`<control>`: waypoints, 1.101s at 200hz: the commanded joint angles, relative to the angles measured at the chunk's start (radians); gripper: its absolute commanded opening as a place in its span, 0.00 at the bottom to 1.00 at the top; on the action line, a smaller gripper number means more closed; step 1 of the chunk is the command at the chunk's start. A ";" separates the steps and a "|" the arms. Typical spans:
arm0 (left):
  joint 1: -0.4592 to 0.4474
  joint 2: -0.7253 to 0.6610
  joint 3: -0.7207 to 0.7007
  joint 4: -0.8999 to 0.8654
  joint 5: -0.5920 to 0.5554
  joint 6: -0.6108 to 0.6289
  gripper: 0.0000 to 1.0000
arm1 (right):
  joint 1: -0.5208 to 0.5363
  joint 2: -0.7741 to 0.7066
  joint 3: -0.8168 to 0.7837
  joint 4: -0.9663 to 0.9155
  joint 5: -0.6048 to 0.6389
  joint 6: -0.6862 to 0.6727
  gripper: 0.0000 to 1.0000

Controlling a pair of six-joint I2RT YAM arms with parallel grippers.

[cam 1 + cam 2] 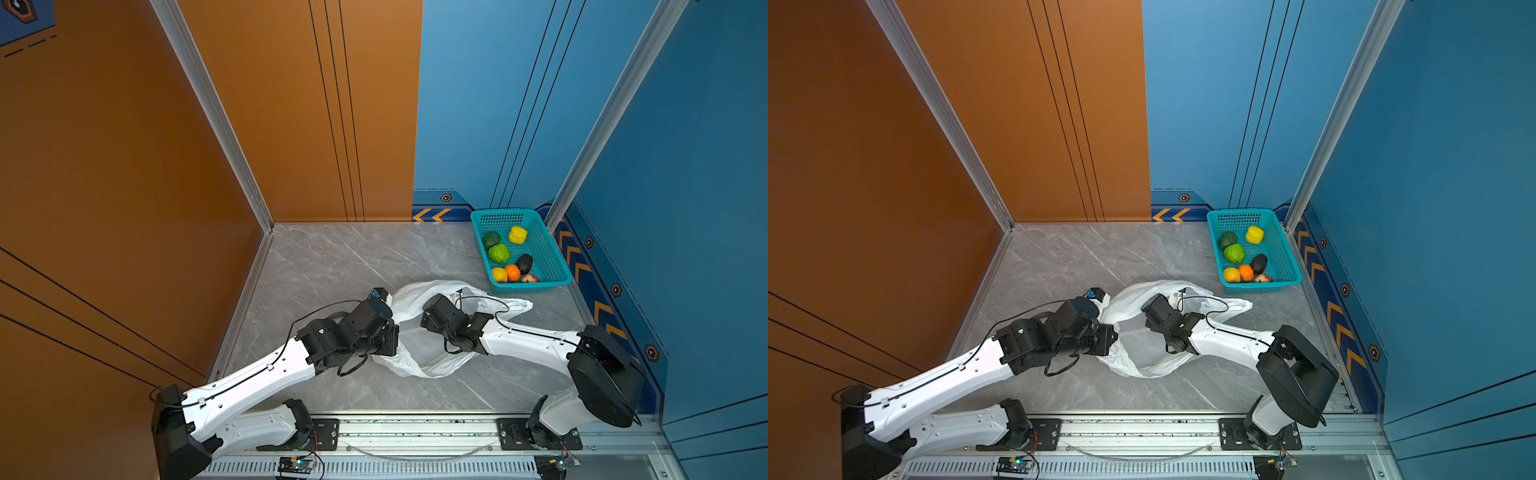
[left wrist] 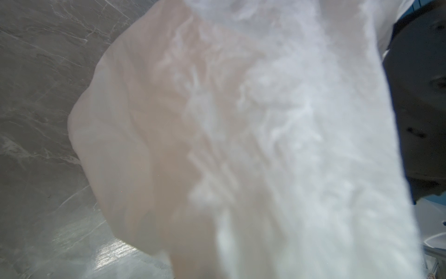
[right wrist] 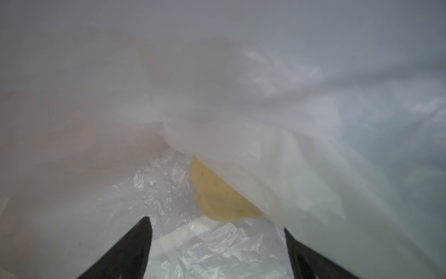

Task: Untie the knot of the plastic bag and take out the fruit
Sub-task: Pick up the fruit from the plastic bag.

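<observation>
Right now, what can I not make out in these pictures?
- Left gripper: its jaws hidden by its own body and the plastic bag in both top views; left wrist view shows mostly blurred bag.
- Pale yellow fruit: half under a bag fold, right wrist view; kind unclear.
- Other fruit inside: the plastic hides it.

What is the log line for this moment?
left gripper: shut on plastic bag | right gripper: open, inside bag, before pale yellow fruit | basket: seven fruits

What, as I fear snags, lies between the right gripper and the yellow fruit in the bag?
In the right wrist view, only crinkled film of the plastic bag lies between the open right gripper and the fruit; a fold overhangs it.
</observation>
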 commanded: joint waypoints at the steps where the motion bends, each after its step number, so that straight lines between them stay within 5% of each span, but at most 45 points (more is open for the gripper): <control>1: -0.016 0.005 0.035 -0.019 0.024 0.022 0.00 | -0.023 0.030 0.006 0.048 0.023 0.025 0.87; 138: -0.058 0.080 0.072 -0.030 0.090 0.070 0.00 | -0.093 0.160 0.002 0.226 0.012 0.072 0.86; 194: -0.060 0.078 0.070 -0.037 0.088 0.073 0.00 | -0.121 0.180 -0.020 0.277 -0.006 0.074 0.51; 220: -0.061 0.079 0.066 -0.038 0.076 0.071 0.00 | -0.112 0.167 -0.027 0.287 -0.022 0.068 0.44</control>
